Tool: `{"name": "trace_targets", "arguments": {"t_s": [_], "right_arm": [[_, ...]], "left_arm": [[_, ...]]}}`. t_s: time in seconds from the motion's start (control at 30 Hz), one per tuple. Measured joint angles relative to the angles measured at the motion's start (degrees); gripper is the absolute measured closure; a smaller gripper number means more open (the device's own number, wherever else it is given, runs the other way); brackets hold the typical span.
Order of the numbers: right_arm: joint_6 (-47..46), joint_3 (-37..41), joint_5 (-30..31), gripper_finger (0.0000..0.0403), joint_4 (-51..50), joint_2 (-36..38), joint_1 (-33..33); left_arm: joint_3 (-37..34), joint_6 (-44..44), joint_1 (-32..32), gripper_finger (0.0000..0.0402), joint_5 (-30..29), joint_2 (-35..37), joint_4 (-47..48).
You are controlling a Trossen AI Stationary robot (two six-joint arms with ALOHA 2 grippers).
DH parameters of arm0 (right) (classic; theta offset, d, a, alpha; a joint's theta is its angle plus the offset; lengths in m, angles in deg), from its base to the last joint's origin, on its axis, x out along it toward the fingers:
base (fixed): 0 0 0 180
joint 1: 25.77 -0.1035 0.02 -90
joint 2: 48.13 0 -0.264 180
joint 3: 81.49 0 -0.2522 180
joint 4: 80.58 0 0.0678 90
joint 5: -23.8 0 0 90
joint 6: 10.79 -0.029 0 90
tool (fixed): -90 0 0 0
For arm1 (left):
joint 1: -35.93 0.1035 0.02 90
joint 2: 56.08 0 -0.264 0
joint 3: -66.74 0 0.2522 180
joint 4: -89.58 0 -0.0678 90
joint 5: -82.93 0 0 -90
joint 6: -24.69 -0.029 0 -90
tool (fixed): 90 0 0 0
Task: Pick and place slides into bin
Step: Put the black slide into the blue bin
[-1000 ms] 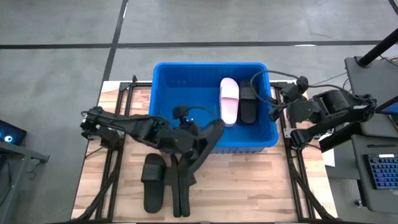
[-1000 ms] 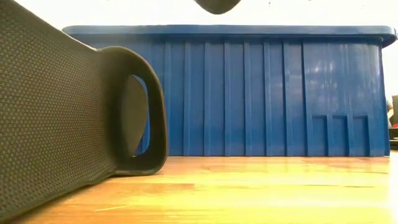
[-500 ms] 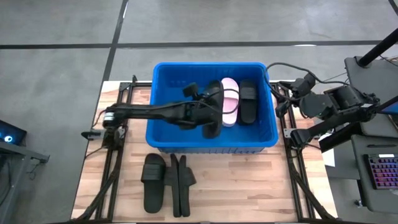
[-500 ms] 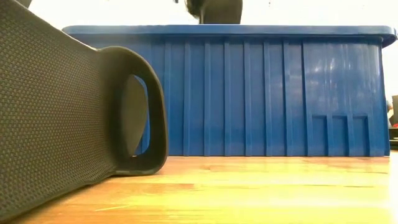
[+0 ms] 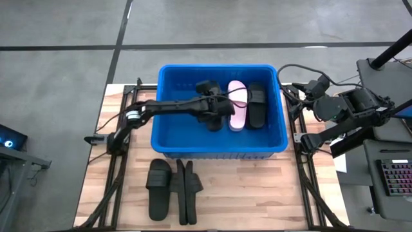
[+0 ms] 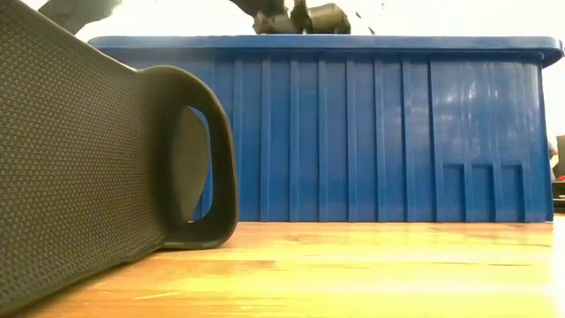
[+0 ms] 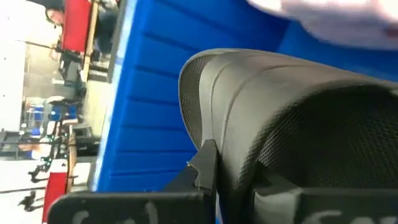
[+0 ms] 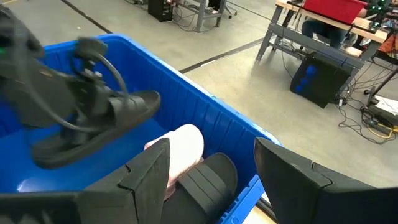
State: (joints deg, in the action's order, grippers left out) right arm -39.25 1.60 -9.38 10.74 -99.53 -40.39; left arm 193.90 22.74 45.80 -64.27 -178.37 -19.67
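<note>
The blue bin [image 5: 174, 129] stands at the table's far middle. A pale pink slide [image 5: 237, 106] and a black slide [image 5: 257, 105] lie on its floor at the right. My left gripper [image 5: 212, 106] reaches in from the left, shut on another black slide [image 8: 106, 127], which hangs beside the pink one [image 8: 186, 144]. Part of the gripper and slide [image 6: 313, 16] shows above the rim in the low view. My right gripper [image 8: 212, 152] is open, just outside the bin's right wall, holding nothing. Three more black slides [image 5: 158, 188] [image 5: 187, 192] lie on the table's near side. My left gripper pinches the black slide between its two fingers [image 7: 205, 165], apparently at the strap [image 8: 99, 102]; its own body hides the exact spot. It comes from the table's left, slanting down. The slide is lifted clear of the bin's floor, tilted, one end lower [image 8: 46, 152].
The bin's left half [image 5: 177, 109] holds no slides. One black slide [image 6: 88, 159] on the table fills the left of the low view. The right arm's cables [image 5: 293, 71] hang by the bin's right rim. Desks and equipment stand beyond the table.
My left gripper has carried the black slide from above the table's near side over the bin's near rim toward the far edge. It has sunk into the bin beside the pink slide and turned, staying shut. My right gripper has drawn slightly away from the bin's right wall.
</note>
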Motion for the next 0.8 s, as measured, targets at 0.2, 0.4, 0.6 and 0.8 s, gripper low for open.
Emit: {"name": "trace_targets", "arguments": {"t_s": [0.2,0.4,0.6,0.8], "right_arm": [[0.0,0.0,0.0,0.0179,0.1,0.0,0.0],[0.0,0.0,0.2,0.0179,0.1,0.1,0.0],[0.2,0.0,0.2,0.0179,-0.1,0.1,0.0],[0.6,0.0,0.1,0.0179,-0.1,0.4,0.0]], "left_arm": [[-0.2,-7.9,4.7,0.0401,6.3,-3.3,-5.3],[-0.3,-17.1,7.2,0.0401,9.3,-6.1,-14.2],[-0.7,-17.9,7.8,0.0401,11.7,-6.6,-15.4],[-5.0,-20.0,7.6,0.0401,13.6,-6.5,-16.7]]}}
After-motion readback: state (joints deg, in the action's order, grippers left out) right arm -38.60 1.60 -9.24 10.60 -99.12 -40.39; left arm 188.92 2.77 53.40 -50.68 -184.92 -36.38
